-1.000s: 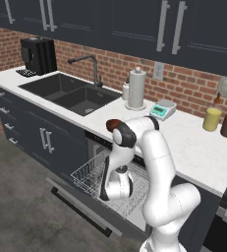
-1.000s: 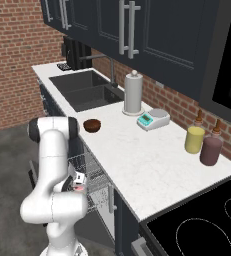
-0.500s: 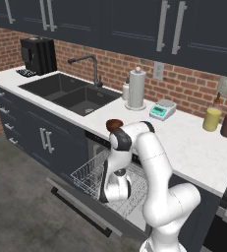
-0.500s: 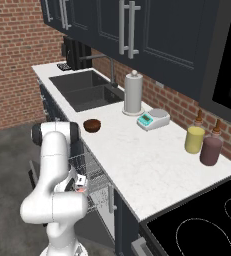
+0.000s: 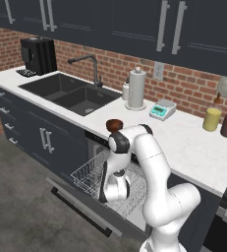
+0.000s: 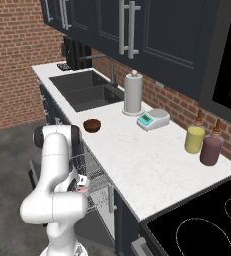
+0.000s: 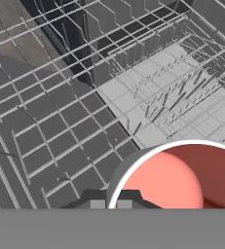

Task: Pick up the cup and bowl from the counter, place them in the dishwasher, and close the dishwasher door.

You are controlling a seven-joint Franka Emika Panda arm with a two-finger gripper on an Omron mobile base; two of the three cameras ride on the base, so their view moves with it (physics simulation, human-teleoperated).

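Currently the cup [image 7: 182, 177] sits upright in the gripper [image 6: 81, 186], jaws clamped on it, mouth toward camera, directly over the dishwasher [image 5: 93, 173] wire rack below.

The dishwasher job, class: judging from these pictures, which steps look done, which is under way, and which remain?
Done: none is fully finished. Under way: the cup is at the claw, low over the white wire rack of the open dishwasher; whether it is released cannot be told. Left: the bowl sits on the counter, and the dishwasher door is down.
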